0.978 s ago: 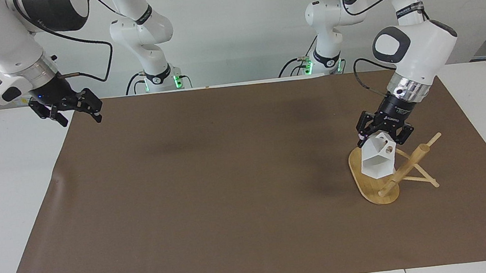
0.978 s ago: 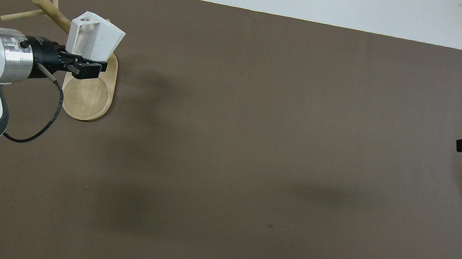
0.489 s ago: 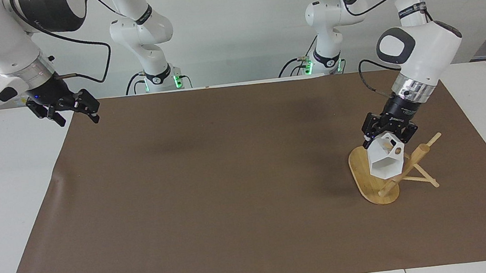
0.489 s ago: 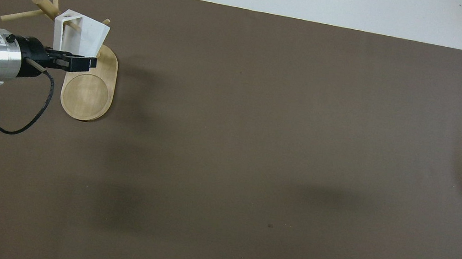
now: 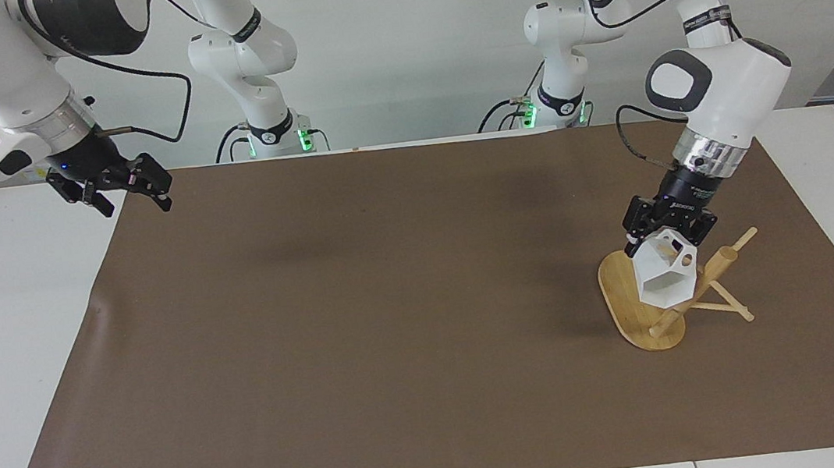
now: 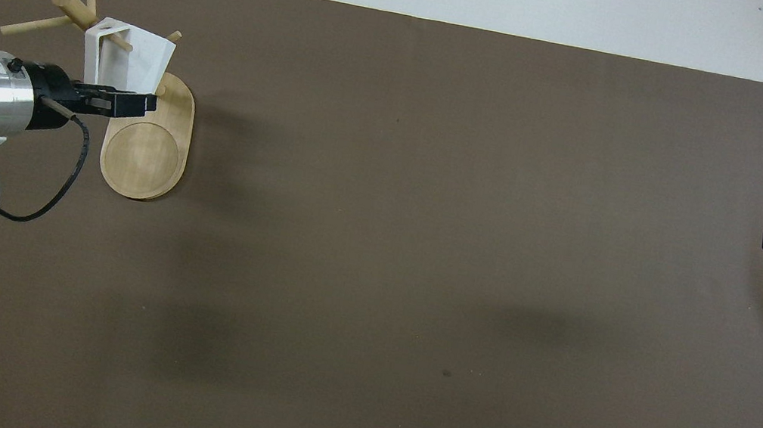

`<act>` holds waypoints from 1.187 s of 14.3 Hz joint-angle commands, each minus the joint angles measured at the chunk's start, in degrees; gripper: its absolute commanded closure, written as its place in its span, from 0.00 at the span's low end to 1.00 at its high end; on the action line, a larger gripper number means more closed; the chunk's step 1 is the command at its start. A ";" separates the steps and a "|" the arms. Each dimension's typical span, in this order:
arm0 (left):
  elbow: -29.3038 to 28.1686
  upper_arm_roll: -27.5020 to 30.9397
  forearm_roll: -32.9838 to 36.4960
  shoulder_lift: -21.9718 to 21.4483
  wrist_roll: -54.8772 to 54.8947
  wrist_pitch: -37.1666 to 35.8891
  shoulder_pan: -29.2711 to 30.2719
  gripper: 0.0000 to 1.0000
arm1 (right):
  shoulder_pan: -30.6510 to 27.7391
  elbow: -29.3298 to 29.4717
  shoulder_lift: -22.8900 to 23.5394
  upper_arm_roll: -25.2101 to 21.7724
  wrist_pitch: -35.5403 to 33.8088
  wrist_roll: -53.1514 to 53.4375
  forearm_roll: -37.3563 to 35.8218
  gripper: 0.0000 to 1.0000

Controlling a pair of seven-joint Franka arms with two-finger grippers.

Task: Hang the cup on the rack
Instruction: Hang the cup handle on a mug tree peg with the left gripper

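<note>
Now cup [image 5: 665, 276] on rack [image 5: 633, 303] peg

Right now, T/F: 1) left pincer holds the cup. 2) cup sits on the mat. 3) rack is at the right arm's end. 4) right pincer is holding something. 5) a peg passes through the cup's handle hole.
1) True: the left pincer is shut on the cup.
2) False: the cup is up against the rack, above its base, off the mat.
3) False: the rack stands toward the left arm's end of the table.
4) False: the right pincer waits with nothing in it over the mat's edge at its own end.
5) True: in the overhead view a thin peg shows through the handle.
</note>
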 commanded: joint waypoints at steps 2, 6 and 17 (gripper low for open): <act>-1.02 -0.47 1.18 -0.59 -7.52 1.17 0.00 0.28 | -0.09 -1.71 -1.49 0.47 0.22 0.86 -1.10 0.00; -0.32 -0.38 1.36 -0.59 -7.43 -1.37 -0.08 0.00 | -0.09 -1.71 -1.49 0.47 0.23 0.86 -1.10 0.00; 10.76 -0.21 12.87 -4.45 15.62 -28.26 5.36 0.00 | -0.09 -1.71 -1.49 0.47 0.22 0.86 -1.10 0.00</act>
